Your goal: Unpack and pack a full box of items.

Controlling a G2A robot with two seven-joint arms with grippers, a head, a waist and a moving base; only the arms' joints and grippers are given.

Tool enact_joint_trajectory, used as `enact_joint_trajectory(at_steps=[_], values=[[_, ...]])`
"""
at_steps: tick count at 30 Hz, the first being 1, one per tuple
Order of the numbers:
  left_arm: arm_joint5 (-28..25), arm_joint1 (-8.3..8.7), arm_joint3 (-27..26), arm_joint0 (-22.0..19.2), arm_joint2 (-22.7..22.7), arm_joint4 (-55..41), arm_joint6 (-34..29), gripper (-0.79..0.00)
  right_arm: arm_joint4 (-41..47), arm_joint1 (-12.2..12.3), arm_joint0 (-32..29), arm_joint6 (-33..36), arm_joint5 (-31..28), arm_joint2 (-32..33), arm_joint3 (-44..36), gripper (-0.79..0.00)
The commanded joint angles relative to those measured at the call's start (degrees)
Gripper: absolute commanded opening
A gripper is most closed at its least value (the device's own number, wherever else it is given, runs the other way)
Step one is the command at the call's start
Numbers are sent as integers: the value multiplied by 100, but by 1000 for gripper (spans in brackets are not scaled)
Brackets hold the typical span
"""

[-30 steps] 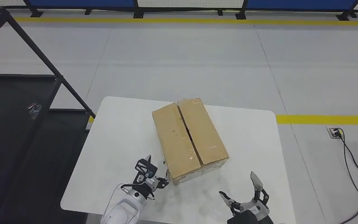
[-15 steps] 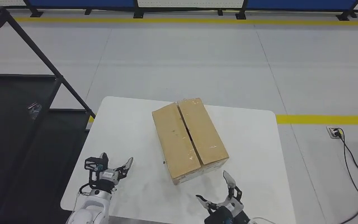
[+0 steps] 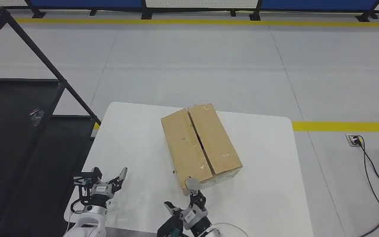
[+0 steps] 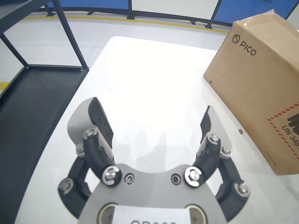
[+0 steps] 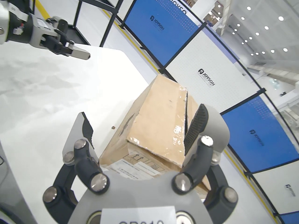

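Note:
A brown cardboard box [image 3: 201, 148] with its top flaps closed lies slanted on the middle of the white table [image 3: 136, 136]. My left gripper [image 3: 100, 176] hovers open near the table's front left corner, well left of the box, with nothing between its fingers. In the left wrist view the left gripper [image 4: 151, 108] stands wide open over bare table, the box [image 4: 257, 82] off to one side. My right gripper [image 3: 178, 194] is open at the box's near end. In the right wrist view the right gripper [image 5: 143, 115] frames the box [image 5: 158, 120] corner without touching it.
A black metal shelving rack [image 3: 35, 136] stands against the table's left side. The table's front edge [image 3: 118, 222] runs just beneath both grippers. A yellow floor line [image 3: 337, 125] lies to the right. The left gripper [image 5: 77, 52] shows far off in the right wrist view.
My left gripper has drawn away from the box's near corner to the front left of the table. My right gripper has swung left from the front right to the box's near end.

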Motion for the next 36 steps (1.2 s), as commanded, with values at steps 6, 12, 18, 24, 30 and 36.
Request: enact_joint_trajectory(at_steps=[6, 12, 18, 24, 30, 36], values=[[2, -8, 59, 6, -61, -25, -16, 0, -929, -274, 532, 845, 56, -329, 593, 0], [-23, -13, 67, -24, -96, -35, -56, 0, -1096, -433, 706, 1239, 50, -318, 880, 0], [-65, -20, 114, -101, -92, -14, -100, 0, -1472, -482, 652, 1480, 7, -134, 947, 0], [-82, -29, 147, -175, -79, -6, -140, 0, -1527, -470, 408, 1390, 0, 150, 781, 0], [-110, -36, 185, -226, -59, 42, -142, 0, -1597, -427, 129, 1202, -16, 490, 593, 0], [-124, -42, 172, -230, -59, 79, -137, 0, -1578, -386, -162, 1002, -8, 825, 421, 0]])
